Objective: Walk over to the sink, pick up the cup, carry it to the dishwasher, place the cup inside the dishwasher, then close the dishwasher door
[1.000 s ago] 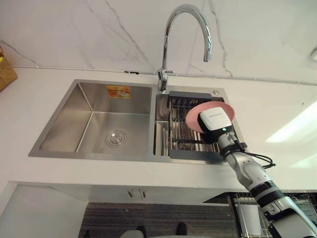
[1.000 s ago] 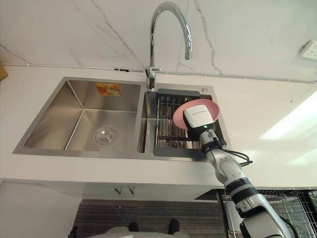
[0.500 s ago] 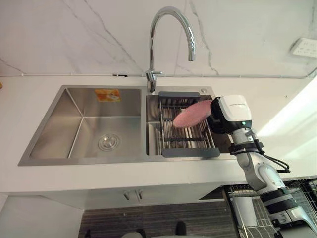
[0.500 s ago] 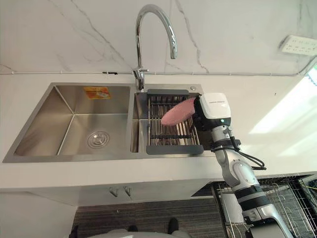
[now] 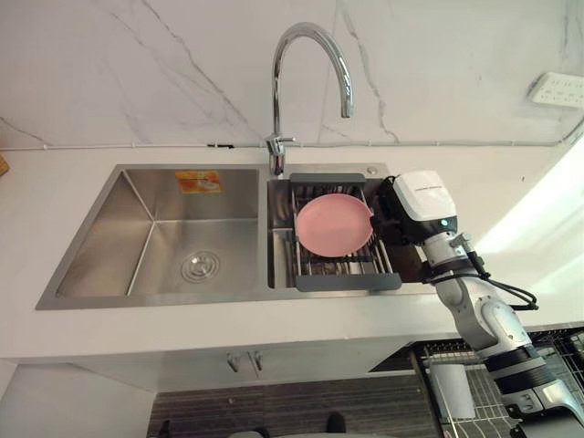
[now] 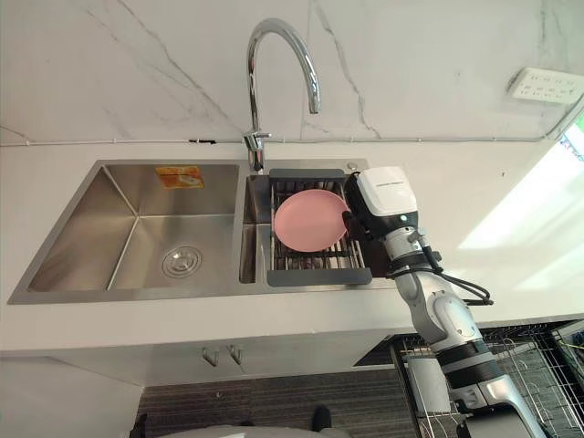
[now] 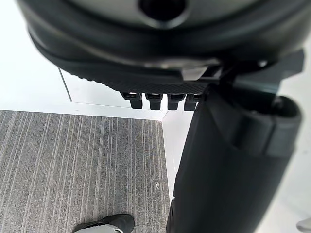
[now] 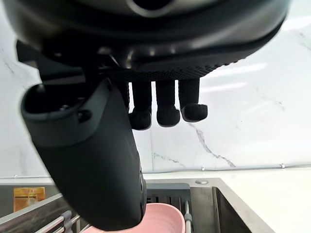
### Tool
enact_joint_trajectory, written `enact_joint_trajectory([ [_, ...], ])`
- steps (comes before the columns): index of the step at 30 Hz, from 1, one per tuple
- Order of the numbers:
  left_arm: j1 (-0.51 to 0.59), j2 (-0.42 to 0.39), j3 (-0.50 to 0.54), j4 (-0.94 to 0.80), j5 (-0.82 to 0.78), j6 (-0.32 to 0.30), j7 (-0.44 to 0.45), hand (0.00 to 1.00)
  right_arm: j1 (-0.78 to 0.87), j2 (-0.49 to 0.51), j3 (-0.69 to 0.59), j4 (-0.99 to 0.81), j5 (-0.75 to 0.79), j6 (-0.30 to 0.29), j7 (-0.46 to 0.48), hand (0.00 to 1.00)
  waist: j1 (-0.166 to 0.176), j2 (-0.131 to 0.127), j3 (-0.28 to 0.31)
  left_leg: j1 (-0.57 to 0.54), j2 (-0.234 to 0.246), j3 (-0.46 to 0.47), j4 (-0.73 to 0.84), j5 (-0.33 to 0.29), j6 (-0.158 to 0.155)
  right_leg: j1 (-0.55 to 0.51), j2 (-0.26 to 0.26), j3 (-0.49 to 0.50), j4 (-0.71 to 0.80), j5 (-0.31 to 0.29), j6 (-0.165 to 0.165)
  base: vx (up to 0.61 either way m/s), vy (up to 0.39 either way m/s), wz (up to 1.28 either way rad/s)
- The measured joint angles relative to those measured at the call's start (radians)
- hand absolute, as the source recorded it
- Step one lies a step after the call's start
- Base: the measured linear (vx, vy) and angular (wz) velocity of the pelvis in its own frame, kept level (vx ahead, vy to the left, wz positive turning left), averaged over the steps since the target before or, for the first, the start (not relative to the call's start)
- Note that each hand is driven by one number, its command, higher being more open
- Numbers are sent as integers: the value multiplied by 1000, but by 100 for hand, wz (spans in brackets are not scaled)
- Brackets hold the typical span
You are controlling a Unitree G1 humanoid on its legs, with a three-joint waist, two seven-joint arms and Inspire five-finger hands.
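A: Head camera first. What's the surface?

B: White counter (image 5: 511, 201) and a steel sink (image 5: 119, 237) with two basins. The right hand (image 5: 385, 217) is over the right basin's right edge. A dark rack (image 5: 347, 281) sits in that basin, just left of the hand.

A: No cup?

B: None, there's a pink bowl (image 5: 334, 224). It's on the rack bars, right beside the hand on its left. Can't tell from here if they touch.

A: Rest of the room?

B: The tap (image 5: 274, 100) arches over, beyond the hand and to its left. The marble wall (image 5: 137, 73) is behind it, and a socket (image 5: 555, 88) is up to the hand's right. The left basin is well left of the hand, with a drain (image 5: 199, 266) and an orange sticker (image 5: 199, 181). A wire basket (image 5: 456, 383) sits below the counter, under the arm.

A: Left wrist camera?

B: The left hand (image 7: 160, 53) hangs over grey striped carpet (image 7: 73, 170) by a white panel (image 7: 29, 73). Its fingers (image 7: 155, 101) are open and hold nothing.

A: Right wrist camera?

B: The fingers (image 8: 167, 114) are bent at the tips with nothing in them, and the wall shows past them. The thumb points down toward the bowl's rim, and the bowl is just past the thumb. Can't tell if the thumb touches the rim.
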Motion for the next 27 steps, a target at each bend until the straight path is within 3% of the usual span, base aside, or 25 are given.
enact_joint_trajectory([
  [6,0,0,0,0,0,0,0,100,0,-19,13,0,19,-27,146,100,0,-1,-1,0,0,0,0,0,0,0,0,0,0,0,0,0,0,0],
  [11,0,0,0,0,0,0,0,100,0,-50,35,0,19,-33,205,100,1,-2,-1,0,0,-1,0,0,0,0,0,-1,0,0,0,0,0,0],
  [22,1,2,-2,1,0,14,-2,100,-54,-67,126,75,-3,-19,216,100,9,-7,-8,0,-1,-4,0,2,2,1,-1,-3,0,0,0,0,0,0],
  [27,3,2,-2,1,0,14,-2,100,-83,-66,152,156,-26,-5,196,100,28,-7,-8,0,-2,-10,0,3,4,3,-2,-11,0,0,0,0,0,3],
])
